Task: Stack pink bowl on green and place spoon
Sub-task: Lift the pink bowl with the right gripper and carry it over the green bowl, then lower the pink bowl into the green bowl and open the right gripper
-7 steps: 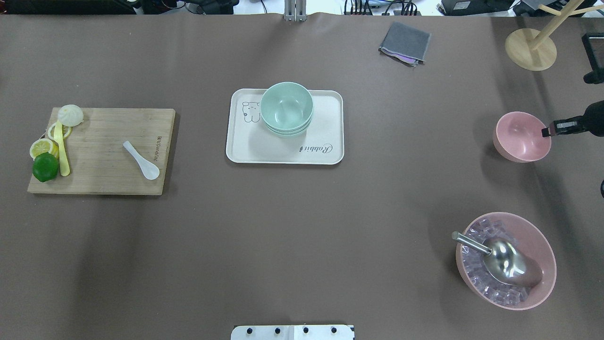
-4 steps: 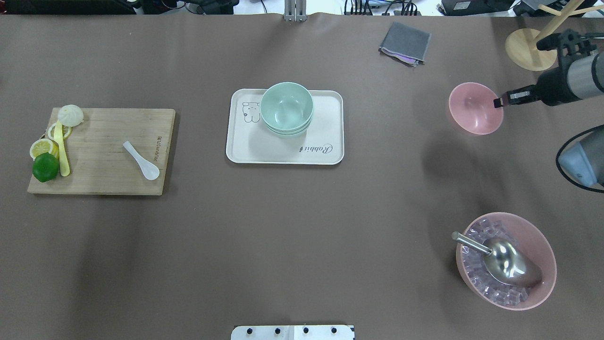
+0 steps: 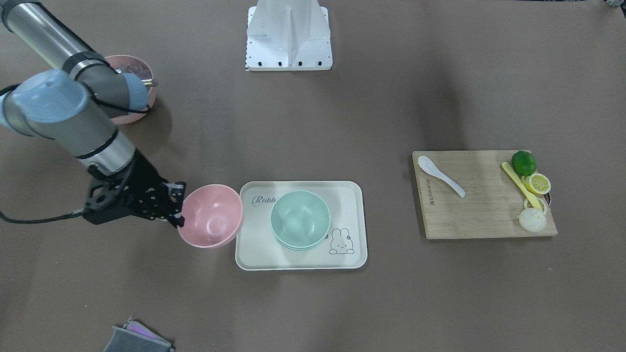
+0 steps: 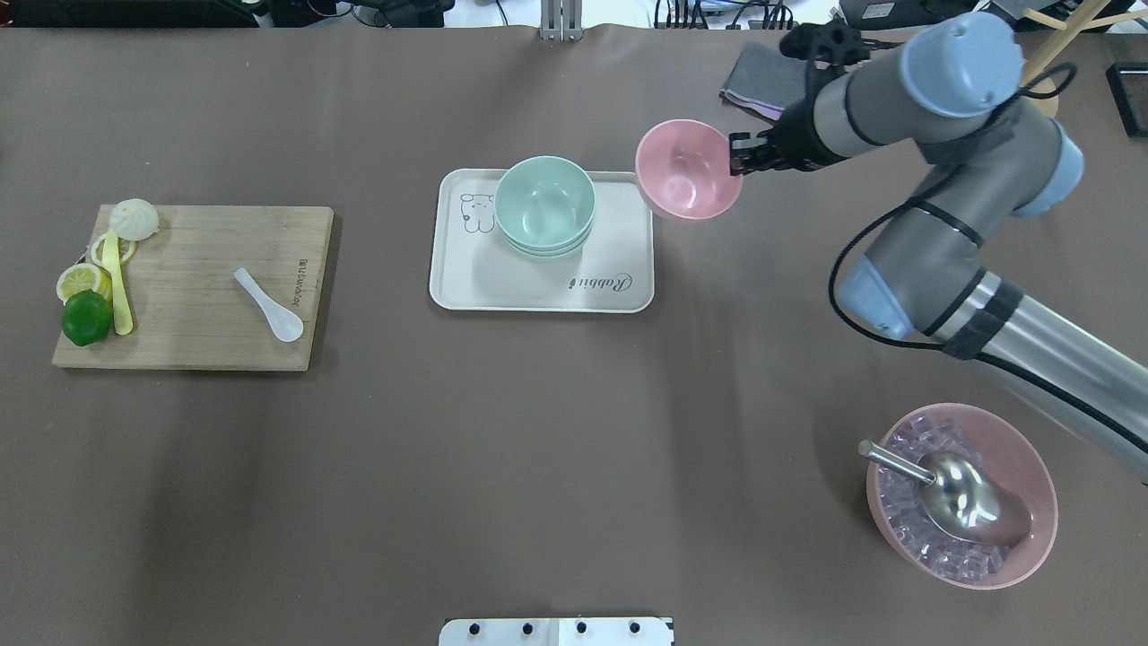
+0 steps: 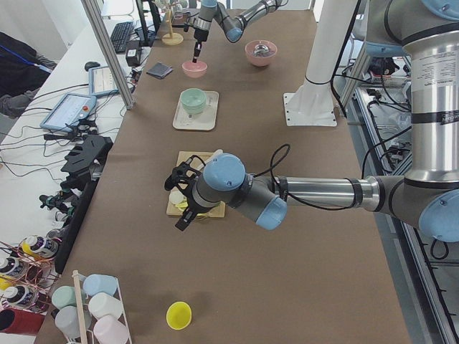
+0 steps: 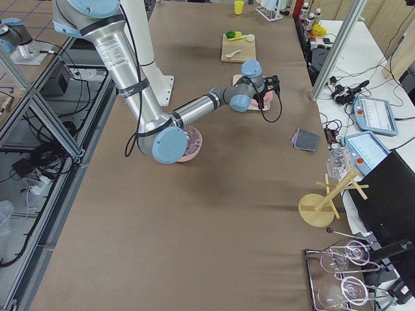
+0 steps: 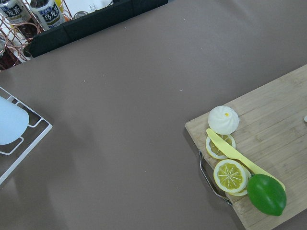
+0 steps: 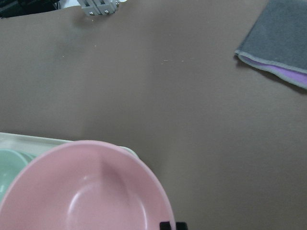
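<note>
My right gripper [image 4: 737,166] is shut on the near rim of the small pink bowl [image 4: 686,170] and holds it in the air just beside the tray's right edge, as the front view [image 3: 210,215] also shows. The stacked green bowls [image 4: 544,205] sit on the cream tray [image 4: 538,292]. The white spoon [image 4: 269,305] lies on the wooden cutting board [image 4: 197,332] at the left. My left gripper [image 5: 179,208] shows only in the exterior left view, above the board's near end; it is open.
A large pink bowl of ice cubes with a metal scoop [image 4: 960,493] stands front right. A grey cloth [image 4: 753,76] lies at the back right, partly behind my right arm. A lime [image 4: 86,317], lemon slices, a yellow knife and a bun sit on the board's left end.
My right arm has carried the pink bowl leftwards from the table's right side to the tray's right edge. The spoon and green bowls have not moved.
</note>
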You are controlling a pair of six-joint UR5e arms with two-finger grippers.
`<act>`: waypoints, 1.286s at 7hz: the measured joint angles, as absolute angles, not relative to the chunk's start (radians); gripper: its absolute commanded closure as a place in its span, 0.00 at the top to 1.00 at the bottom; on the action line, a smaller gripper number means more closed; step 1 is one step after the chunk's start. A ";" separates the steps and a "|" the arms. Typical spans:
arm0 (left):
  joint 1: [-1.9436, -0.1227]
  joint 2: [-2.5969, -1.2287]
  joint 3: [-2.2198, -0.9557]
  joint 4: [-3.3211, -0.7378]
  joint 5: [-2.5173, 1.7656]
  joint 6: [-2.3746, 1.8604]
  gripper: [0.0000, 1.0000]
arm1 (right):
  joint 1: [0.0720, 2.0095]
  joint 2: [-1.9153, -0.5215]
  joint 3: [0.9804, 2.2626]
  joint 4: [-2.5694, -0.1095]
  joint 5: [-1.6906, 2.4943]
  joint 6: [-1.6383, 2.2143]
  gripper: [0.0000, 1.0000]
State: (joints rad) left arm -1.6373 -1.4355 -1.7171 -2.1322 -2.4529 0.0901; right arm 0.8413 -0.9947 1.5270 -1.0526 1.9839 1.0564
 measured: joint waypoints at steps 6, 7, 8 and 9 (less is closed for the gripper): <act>-1.637 -1.428 -1.716 -2.132 -2.453 0.089 0.98 | 0.667 -0.662 1.394 -1.411 1.774 1.225 0.00; -1.637 -1.428 -1.716 -2.132 -2.453 0.089 0.98 | 0.665 -0.652 1.373 -1.411 1.771 1.222 0.00; -1.637 -1.428 -1.716 -2.132 -2.453 0.089 0.98 | 0.665 -0.650 1.361 -1.411 1.769 1.218 0.00; -1.637 -1.428 -1.716 -2.132 -2.453 0.089 0.98 | 0.664 -0.650 1.351 -1.411 1.763 1.215 0.00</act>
State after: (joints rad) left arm -1.6368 -1.4281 -1.7164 -2.1322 -2.4528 0.0890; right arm 0.6643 -0.6505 1.3507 -1.4113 1.7634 1.2146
